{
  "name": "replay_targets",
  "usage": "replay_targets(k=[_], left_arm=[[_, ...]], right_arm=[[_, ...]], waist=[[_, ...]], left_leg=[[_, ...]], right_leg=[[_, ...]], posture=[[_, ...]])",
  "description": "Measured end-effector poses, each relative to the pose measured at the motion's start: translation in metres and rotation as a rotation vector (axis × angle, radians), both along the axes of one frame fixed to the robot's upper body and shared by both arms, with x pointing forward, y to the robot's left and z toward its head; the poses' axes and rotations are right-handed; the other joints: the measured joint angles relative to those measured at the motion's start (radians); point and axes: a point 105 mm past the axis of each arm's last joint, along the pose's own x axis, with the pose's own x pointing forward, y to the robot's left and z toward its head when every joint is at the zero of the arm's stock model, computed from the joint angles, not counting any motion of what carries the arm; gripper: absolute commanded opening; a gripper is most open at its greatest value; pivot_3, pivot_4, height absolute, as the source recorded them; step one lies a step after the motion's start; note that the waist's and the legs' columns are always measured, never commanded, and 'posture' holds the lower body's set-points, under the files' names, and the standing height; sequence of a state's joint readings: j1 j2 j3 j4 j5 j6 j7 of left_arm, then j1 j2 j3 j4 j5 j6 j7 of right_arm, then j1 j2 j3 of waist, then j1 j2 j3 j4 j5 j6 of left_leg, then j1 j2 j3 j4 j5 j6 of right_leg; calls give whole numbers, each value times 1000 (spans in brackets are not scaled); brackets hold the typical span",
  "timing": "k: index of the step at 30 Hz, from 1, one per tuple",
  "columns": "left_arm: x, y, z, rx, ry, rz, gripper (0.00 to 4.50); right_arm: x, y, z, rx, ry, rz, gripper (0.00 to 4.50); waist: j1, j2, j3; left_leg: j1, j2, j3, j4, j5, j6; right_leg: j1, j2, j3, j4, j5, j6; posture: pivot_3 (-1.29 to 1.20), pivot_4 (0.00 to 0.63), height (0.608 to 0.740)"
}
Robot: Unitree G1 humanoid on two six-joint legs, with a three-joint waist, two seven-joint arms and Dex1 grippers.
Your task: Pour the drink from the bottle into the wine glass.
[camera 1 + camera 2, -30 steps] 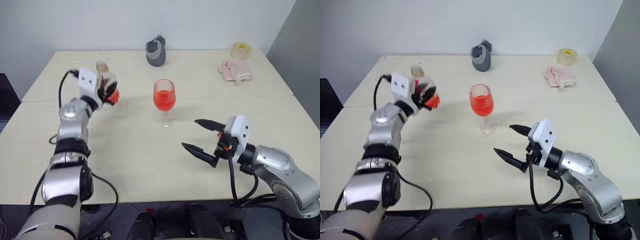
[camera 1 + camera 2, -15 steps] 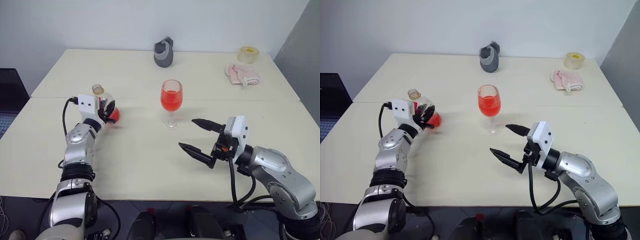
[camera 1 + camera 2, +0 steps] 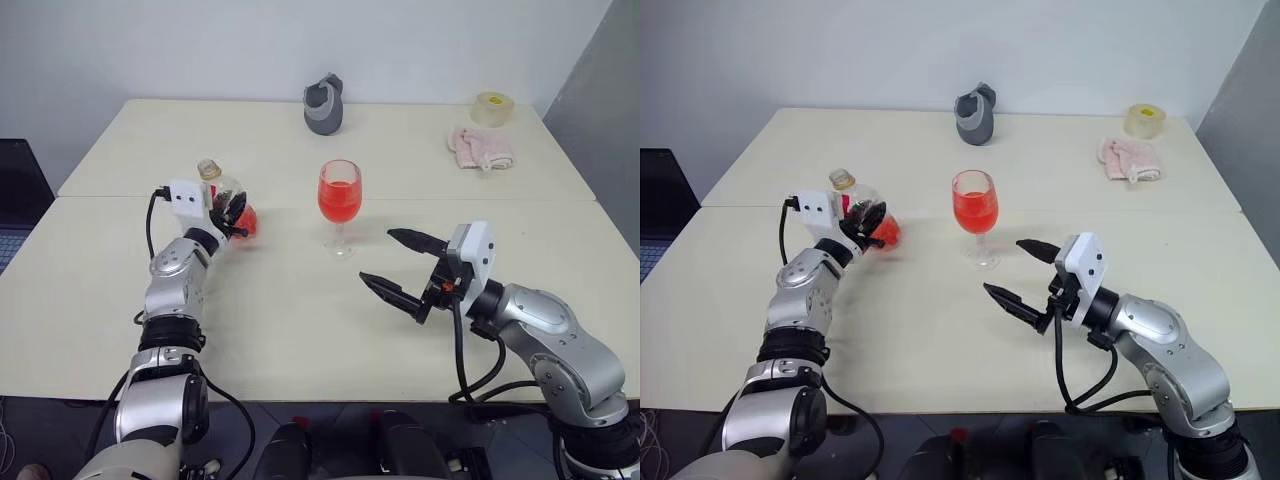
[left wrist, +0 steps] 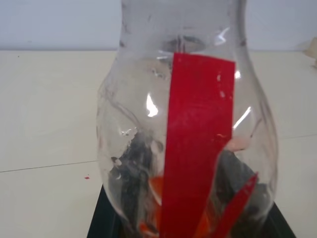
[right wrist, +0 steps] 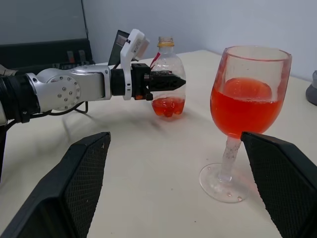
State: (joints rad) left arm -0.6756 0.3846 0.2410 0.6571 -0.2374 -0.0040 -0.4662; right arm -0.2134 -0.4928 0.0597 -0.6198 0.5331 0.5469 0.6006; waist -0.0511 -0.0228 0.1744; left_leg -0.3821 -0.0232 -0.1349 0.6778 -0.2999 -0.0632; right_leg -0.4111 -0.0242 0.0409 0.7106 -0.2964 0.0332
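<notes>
Left fingers (image 5: pixel 168 79) bracket the upright bottle (image 5: pixel 167 82), grip unclear; right fingers (image 3: pixel 397 266) spread wide near the wine glass (image 3: pixel 339 204).

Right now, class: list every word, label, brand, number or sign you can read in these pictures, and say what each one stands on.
None can be read.
Bottle: its red strip is plain, with no print.
Wine glass: no marking.
Tape roll, cloth and grey object: no lettering can be made out.
Left gripper and right gripper: no readable marks.

head pair high over table (image 3: pixel 300 330); wrist views low, perhaps both on bottle (image 5: pixel 167 79).
</notes>
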Motion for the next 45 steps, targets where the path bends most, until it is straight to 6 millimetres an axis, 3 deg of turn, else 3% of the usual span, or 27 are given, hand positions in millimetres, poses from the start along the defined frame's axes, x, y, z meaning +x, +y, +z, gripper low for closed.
replay_targets(k=[7, 31, 40, 45], left_arm=[[0, -1, -1, 21, 6, -3, 4477], [-37, -2, -15, 47, 90, -23, 4477], [-76, -9, -33, 32, 181, -68, 4477], [-97, -17, -40, -29, 234, -36, 4477]], right_arm=[[4, -2, -1, 2, 6, -16, 4500], [8, -2, 0, 3, 5, -24, 4500], [-2, -16, -13, -21, 50, -74, 4500], [-10, -27, -27, -21, 104, -187, 4500]], waist=[[0, 0, 0], [3, 0, 0], [6, 0, 0], [18, 0, 0]], left_leg=[[0, 0, 0, 0, 0, 0], [0, 1, -1, -1, 0, 0], [1, 4, -1, -2, 0, 0], [2, 4, -1, -2, -2, 3]], right_leg=[[0, 0, 0, 0, 0, 0], [0, 0, 0, -1, 0, 0], [1, -1, 0, -3, 0, 0], [4, -1, 0, -5, 0, 0]], posture=[[0, 150, 740], [0, 150, 740], [0, 150, 740], [0, 150, 740]])
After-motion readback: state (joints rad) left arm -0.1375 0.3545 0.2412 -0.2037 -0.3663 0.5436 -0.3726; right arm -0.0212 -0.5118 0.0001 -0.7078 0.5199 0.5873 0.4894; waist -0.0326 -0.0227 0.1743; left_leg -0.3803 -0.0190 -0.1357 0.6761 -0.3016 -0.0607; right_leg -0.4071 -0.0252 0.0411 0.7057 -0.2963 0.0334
